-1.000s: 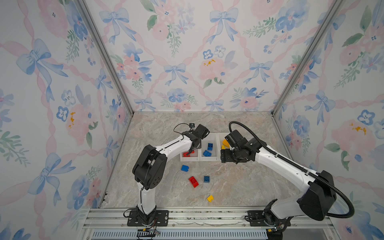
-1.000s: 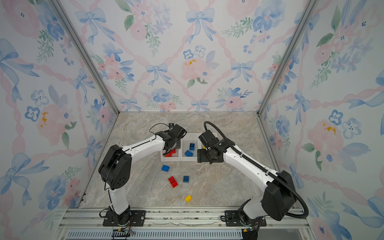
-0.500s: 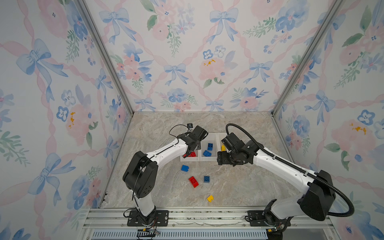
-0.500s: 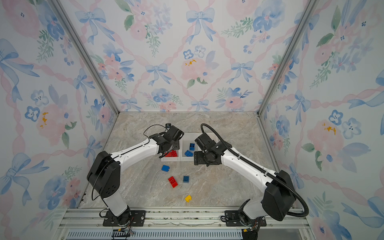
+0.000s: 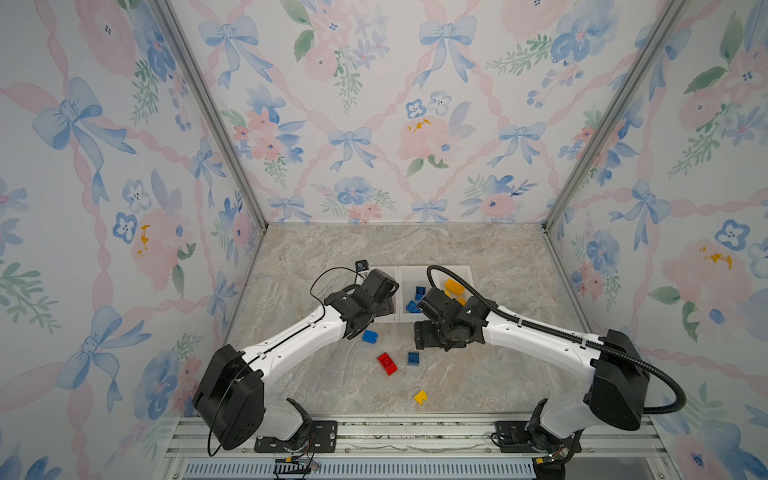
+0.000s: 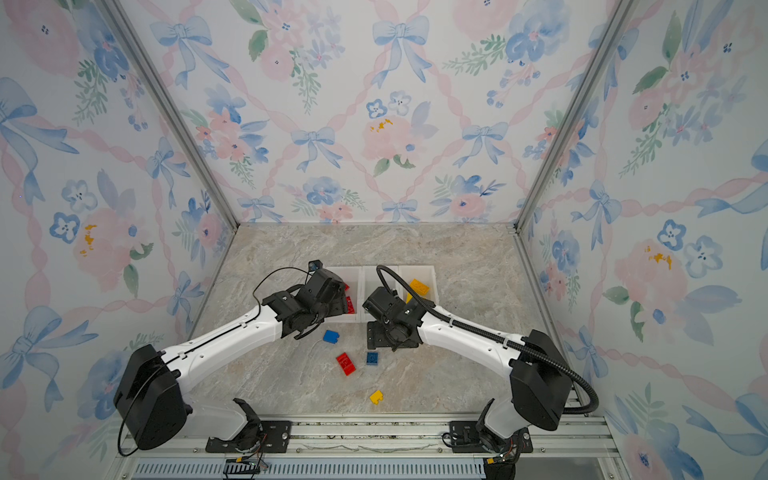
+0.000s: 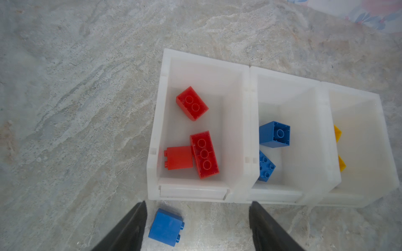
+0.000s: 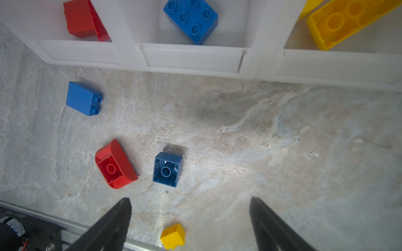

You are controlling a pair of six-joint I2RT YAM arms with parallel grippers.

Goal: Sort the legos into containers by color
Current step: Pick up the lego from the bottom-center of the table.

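Observation:
Three white containers stand in a row. The left one holds three red legos, the middle one two blue, the right one yellow. On the marble floor in front lie a blue lego, a red one, an upturned blue one and a yellow one. My left gripper is open and empty, hanging just in front of the left container over the blue lego. My right gripper is open and empty above the floor near the upturned blue lego.
Floral walls with metal corner posts close in the marble floor on three sides. A metal rail with both arm bases runs along the front edge. Both forearms reach inward and nearly meet in front of the containers.
My left gripper has pulled back from over the left container toward the front, its jaws spreading wider. My right gripper has shifted left and forward, away from the right container.

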